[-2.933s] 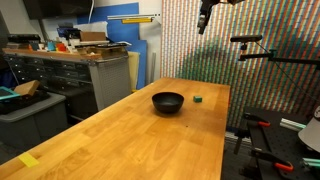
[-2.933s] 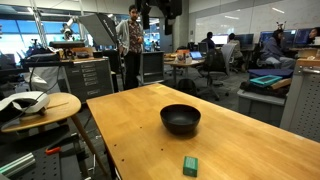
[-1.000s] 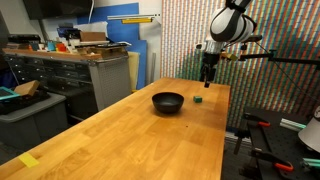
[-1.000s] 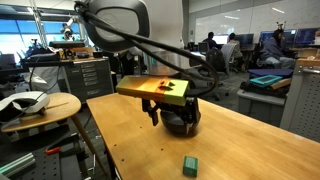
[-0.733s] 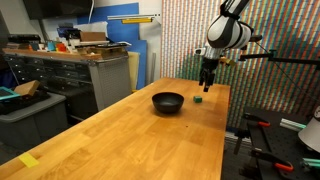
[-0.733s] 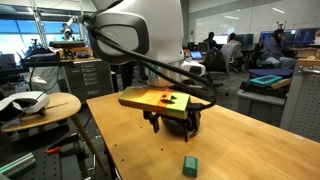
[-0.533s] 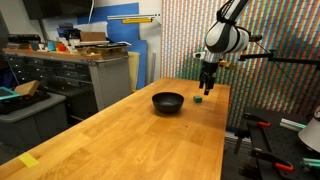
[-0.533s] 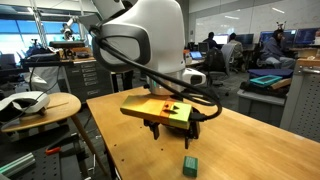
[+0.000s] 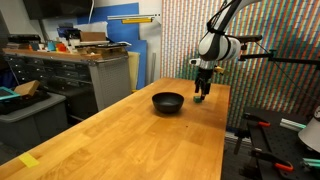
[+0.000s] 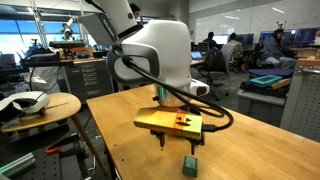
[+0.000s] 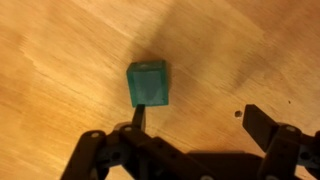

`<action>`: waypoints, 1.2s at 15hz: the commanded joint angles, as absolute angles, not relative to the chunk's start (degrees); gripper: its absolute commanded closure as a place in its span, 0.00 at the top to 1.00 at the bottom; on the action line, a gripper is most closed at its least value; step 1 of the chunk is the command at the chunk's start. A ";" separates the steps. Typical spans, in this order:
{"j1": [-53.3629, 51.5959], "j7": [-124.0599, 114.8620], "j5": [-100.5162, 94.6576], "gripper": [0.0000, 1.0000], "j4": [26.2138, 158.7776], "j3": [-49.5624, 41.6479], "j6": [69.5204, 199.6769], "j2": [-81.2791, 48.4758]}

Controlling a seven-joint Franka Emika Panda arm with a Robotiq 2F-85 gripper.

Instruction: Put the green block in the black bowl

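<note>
The green block (image 11: 148, 82) is a tiny cube on the wooden table, seen from above in the wrist view. It also shows in an exterior view (image 10: 190, 164) near the table's front edge. My gripper (image 11: 200, 118) is open and empty, low over the table. The block lies just beyond the left fingertip, not between the fingers. In an exterior view the gripper (image 10: 178, 146) hangs just above and beside the block. The black bowl (image 9: 168, 101) sits on the table a short way from the gripper (image 9: 202, 96). In the exterior view with the block, the arm hides the bowl.
The wooden table (image 9: 150, 140) is long, and its edge runs close to the block. A yellow tape scrap (image 9: 28, 160) lies at its near corner. A round stool with a white object (image 10: 30, 101) and metal cabinets (image 9: 60, 75) stand beside the table.
The arm has come down from above the bowl's far side toward the green block. The gripper is now lower and close over the block. Bowl and block have not moved.
</note>
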State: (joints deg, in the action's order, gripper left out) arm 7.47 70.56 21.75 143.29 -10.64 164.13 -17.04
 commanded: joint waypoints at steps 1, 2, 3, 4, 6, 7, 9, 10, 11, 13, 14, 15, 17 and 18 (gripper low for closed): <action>10.27 74.56 23.21 1.00 139.71 -8.98 165.62 -20.97; 10.73 74.84 23.10 1.00 139.22 -8.90 165.52 -21.66; 11.08 75.09 22.87 1.00 138.75 -9.02 165.64 -22.46; 11.40 75.27 22.67 1.00 138.29 -9.14 165.67 -23.14; 12.29 75.80 22.69 1.00 137.35 -9.06 165.51 -24.20; 12.73 75.96 22.78 0.75 136.98 -8.94 165.05 -24.44; 13.40 76.49 22.76 0.66 136.73 -8.69 165.01 -24.61; 13.54 76.52 22.68 0.58 136.77 -8.70 164.74 -24.55; 13.61 76.55 22.61 0.49 137.01 -8.72 164.84 -24.25; 13.68 76.55 22.67 0.35 137.68 -8.66 164.78 -23.40; 13.51 76.47 22.50 0.27 138.14 -8.80 164.65 -22.90; 13.31 76.35 22.43 0.19 138.59 -8.90 164.73 -22.41; 12.82 75.62 22.29 0.21 139.31 -9.25 164.39 -21.47; 12.67 75.31 22.36 0.21 139.65 -9.32 164.31 -20.99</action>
